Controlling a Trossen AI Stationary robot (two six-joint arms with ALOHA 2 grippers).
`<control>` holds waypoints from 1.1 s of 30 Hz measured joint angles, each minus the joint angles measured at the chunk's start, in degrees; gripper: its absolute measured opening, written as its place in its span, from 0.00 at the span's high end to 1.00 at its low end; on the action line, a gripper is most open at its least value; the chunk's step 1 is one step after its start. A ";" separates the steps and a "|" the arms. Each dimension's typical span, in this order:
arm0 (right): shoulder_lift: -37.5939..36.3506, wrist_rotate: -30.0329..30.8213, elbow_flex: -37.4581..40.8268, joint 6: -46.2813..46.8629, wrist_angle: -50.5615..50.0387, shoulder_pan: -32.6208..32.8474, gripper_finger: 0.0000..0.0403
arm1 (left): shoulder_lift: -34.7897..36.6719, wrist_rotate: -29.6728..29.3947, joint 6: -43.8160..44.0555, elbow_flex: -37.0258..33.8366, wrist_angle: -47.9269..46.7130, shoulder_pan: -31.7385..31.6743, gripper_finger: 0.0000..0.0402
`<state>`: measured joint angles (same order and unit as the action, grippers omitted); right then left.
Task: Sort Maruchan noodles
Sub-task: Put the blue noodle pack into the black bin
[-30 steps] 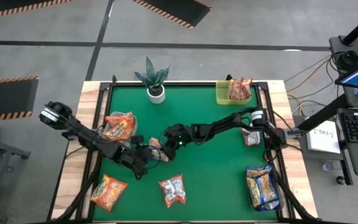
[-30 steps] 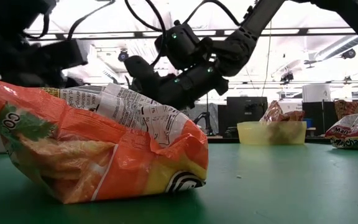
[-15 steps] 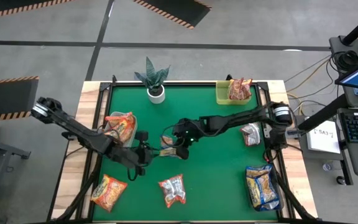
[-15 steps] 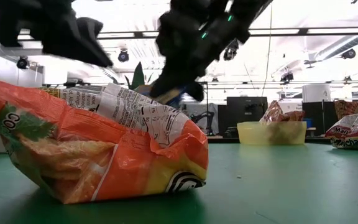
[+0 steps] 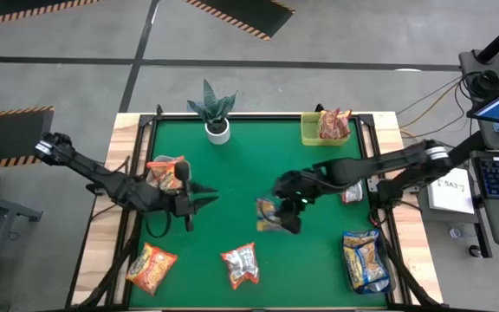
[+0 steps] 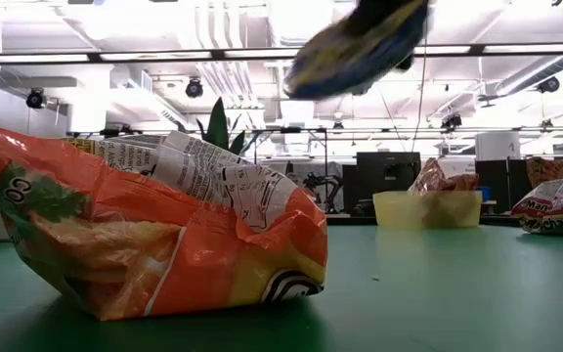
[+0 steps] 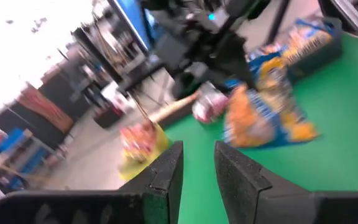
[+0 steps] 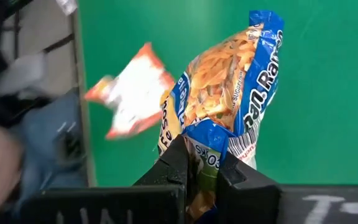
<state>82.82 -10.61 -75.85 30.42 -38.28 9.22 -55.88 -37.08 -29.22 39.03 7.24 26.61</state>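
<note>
My right gripper point(image 5: 284, 217) is shut on a yellow-and-blue noodle packet point(image 5: 268, 215) right of the table's middle; the low view shows that packet point(image 6: 360, 44) up in the air. My left gripper point(image 5: 203, 198) hangs open left of centre, pointing at the packet with nothing between its fingers point(image 7: 166, 168). Orange packets point(image 5: 167, 173) lie heaped at the left edge, and one more point(image 5: 152, 266) lies flat near the near-left corner. A red-silver packet point(image 5: 241, 264) lies at the near edge and another point(image 5: 351, 189) at the right. Yellow-and-blue packets point(image 5: 364, 258) are piled near-right. My right gripper pinches the yellow-and-blue packet by one crimped short end point(image 8: 207, 152) between its two fingers point(image 8: 176, 165). The fingers lie along the packet's length, and the rest of it point(image 8: 229, 93) reaches out past their tips. The packet is lifted clear of the table.
A potted plant in a white pot point(image 5: 217, 130) stands at the far edge. A lime-green tray point(image 5: 312, 134) in the far-right corner holds packets. In the low view an orange packet point(image 6: 145, 235) fills the near left. Bare green mat lies in the table's far middle.
My right gripper has carried the yellow-and-blue packet from the table's middle toward the right edge and lifted it clear. My left arm has risen and tilted its gripper up nearly level, and the two grippers now stand well apart.
</note>
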 joint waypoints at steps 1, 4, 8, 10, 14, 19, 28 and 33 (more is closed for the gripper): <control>-1.10 -0.53 -0.40 1.10 -2.29 1.10 0.97 | 0.12 0.00 -2.22 0.00 1.72 -0.14 0.81; -3.89 -2.30 -2.02 8.00 -11.30 4.58 0.97 | 0.23 0.02 -8.86 -0.02 6.99 -0.29 0.81; -6.49 -11.54 -4.19 28.90 -23.02 9.35 0.97 | -0.08 0.06 -12.71 0.00 10.71 -0.67 0.81; -7.73 -13.97 -4.82 38.48 -26.86 12.11 0.97 | -0.37 0.08 -13.35 0.00 10.73 -0.94 0.81; -9.00 -15.72 -4.21 48.53 -32.50 17.64 0.97 | -0.86 0.07 -14.83 0.00 10.71 -1.01 0.81; -8.78 -18.95 -2.41 47.61 -35.40 23.20 0.97 | -1.06 0.08 -14.60 0.00 10.65 -1.01 0.81; -8.70 -14.64 4.43 43.57 -34.71 28.59 0.97 | -1.06 0.11 -13.12 0.00 10.56 -0.94 0.81; -8.70 -12.83 7.58 42.55 -34.71 29.18 0.97 | -1.06 0.11 -12.23 0.00 10.55 -0.94 0.81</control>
<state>74.13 -23.44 -68.27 72.97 -72.99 38.40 -56.95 -36.97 -41.45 39.03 17.79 25.67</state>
